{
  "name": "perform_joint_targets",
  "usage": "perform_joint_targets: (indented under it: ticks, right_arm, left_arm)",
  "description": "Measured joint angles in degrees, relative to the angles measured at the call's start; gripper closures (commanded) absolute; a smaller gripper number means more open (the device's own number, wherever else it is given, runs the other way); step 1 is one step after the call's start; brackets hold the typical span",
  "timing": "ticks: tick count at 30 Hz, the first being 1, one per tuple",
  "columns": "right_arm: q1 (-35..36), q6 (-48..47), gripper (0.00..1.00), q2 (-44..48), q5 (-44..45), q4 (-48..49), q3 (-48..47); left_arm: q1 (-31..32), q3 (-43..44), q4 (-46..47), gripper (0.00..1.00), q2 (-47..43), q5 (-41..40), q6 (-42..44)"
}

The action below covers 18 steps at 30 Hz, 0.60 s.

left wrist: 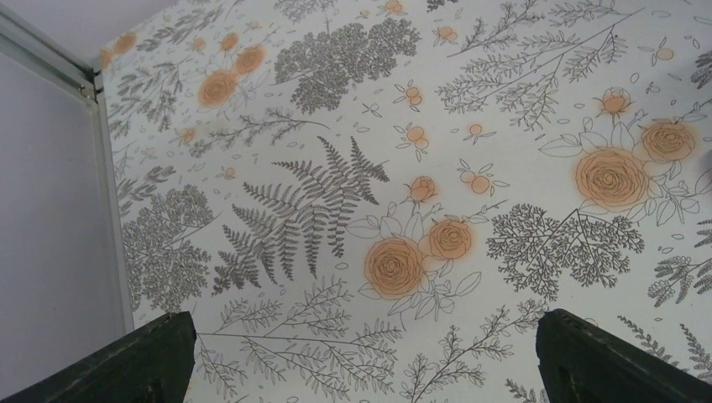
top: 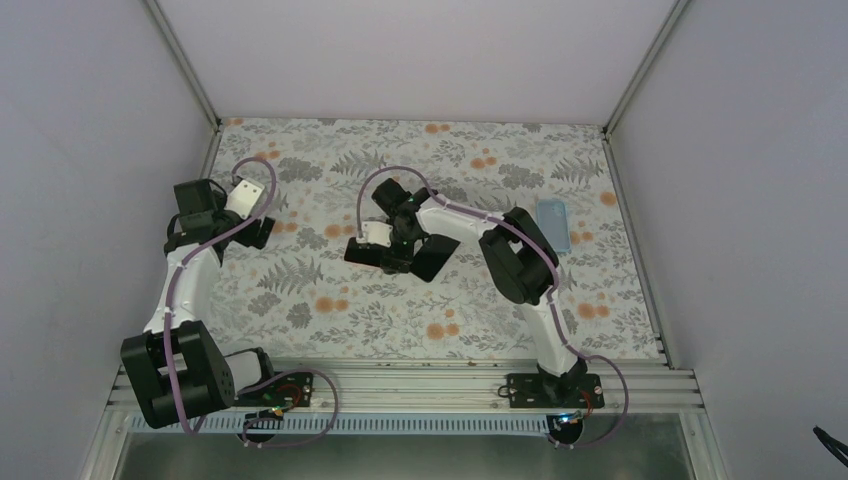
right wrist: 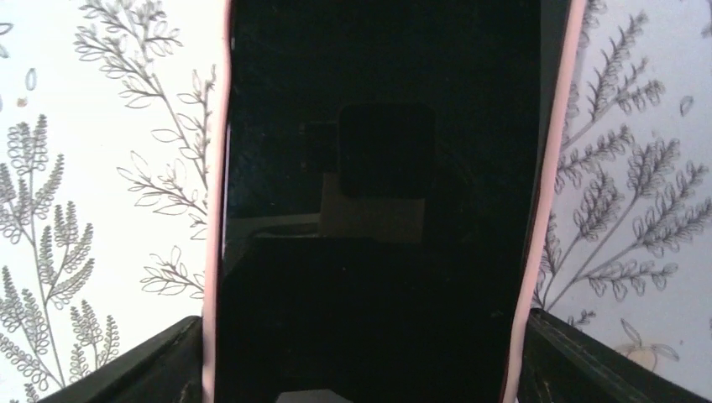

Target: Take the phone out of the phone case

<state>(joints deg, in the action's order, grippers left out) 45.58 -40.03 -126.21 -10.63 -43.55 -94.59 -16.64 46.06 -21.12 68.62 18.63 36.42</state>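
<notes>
A phone [right wrist: 378,168] with a black screen and pink edges fills the right wrist view. My right gripper [right wrist: 363,357] is closing on it, one finger on each long side. From above, the phone [top: 435,257] sits mid-table in my right gripper [top: 408,250]; I cannot tell whether it touches the table. A light blue phone case [top: 554,224] lies flat on the table at the right, apart from the phone. My left gripper [top: 258,232] is at the left of the table, open and empty, with only the floral cloth between its fingers in its own wrist view [left wrist: 361,357].
The table carries a floral cloth [top: 330,300] with grey ferns and orange roses. White walls close the left, back and right sides, with metal posts at the corners. The right arm's elbow [top: 520,265] stands between the phone and the case.
</notes>
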Motion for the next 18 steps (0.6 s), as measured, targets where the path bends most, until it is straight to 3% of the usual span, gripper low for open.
perform_joint_targets:
  ticks: [2,4,11,18]
  right_arm:
    - [0.2,0.4,0.37,0.0,0.1,0.2,0.0]
    - [0.5,0.5,0.42,0.1,0.6,0.3,0.0]
    - [0.9,0.7,0.42,1.4,1.9,1.6,1.1]
    - [0.9,1.5,0.42,4.9,4.3,0.6,1.7]
  left_arm:
    - [0.0,-0.3,0.0,0.00,0.0,-0.1,0.0]
    - [0.0,-0.3,-0.1,0.00,0.0,-0.1,0.0]
    - [0.1,1.2,-3.4,0.00,1.3,4.5,0.0]
    - [4.8,14.3,-17.8,0.00,15.6,18.7,0.7]
